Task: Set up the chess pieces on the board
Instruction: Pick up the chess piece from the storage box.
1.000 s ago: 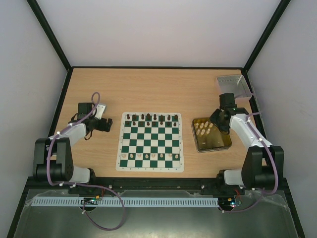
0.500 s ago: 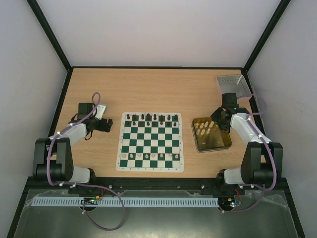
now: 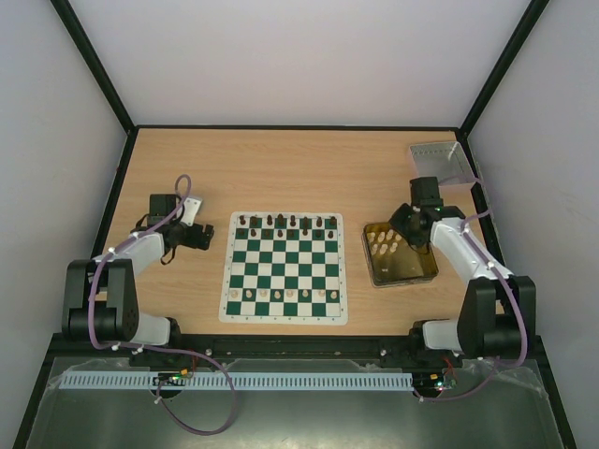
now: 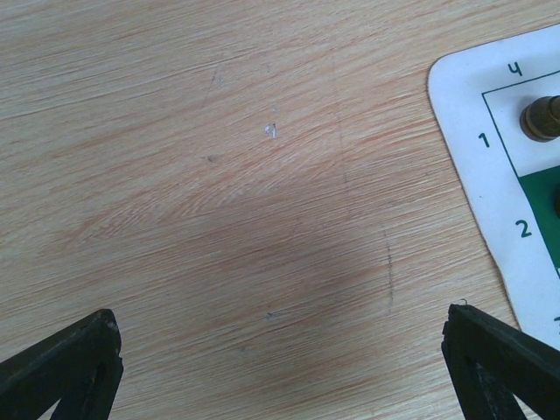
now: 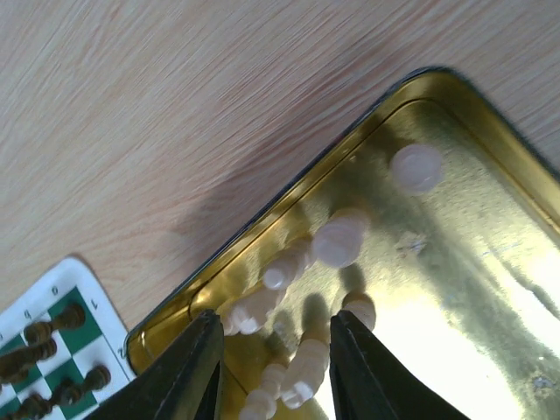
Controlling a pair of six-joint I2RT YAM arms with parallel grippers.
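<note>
**Right gripper over the tin, about to pick a cream piece**

I am a two-armed robot at a wooden surface (image 3: 281, 168), seen from above and from both wrists. The board (image 3: 285, 262) lies flat in the middle. Two dark rows stand along its far edge and a cream row (image 3: 281, 295) along its near edge. The squares between them are bare.

To the right of the board, apart from it, sits a gold tin (image 5: 289, 206). Loose cream pieces (image 5: 339, 241) are clustered in its corner nearest the board, some upright and some leaning. I cannot tell which kinds they are.

My right gripper (image 5: 276, 367) hangs low over that cluster. It is about half spread, with a cream piece or two in the gap. I see no firm pinch, and I cannot tell whether either finger touches a piece.

My left gripper (image 4: 280, 367) is spread wide and holds nothing. It hovers over bare wood just beside the board's left border.

My reading is that the step in hand is fetching the next cream piece from the tin, with the setup partly done. The next move calls for singling out one piece from its close neighbours and pinching it squarely. It then needs lifting clear of the tin wall and carrying to a free square on the cream side, without toppling pieces already placed.
</note>
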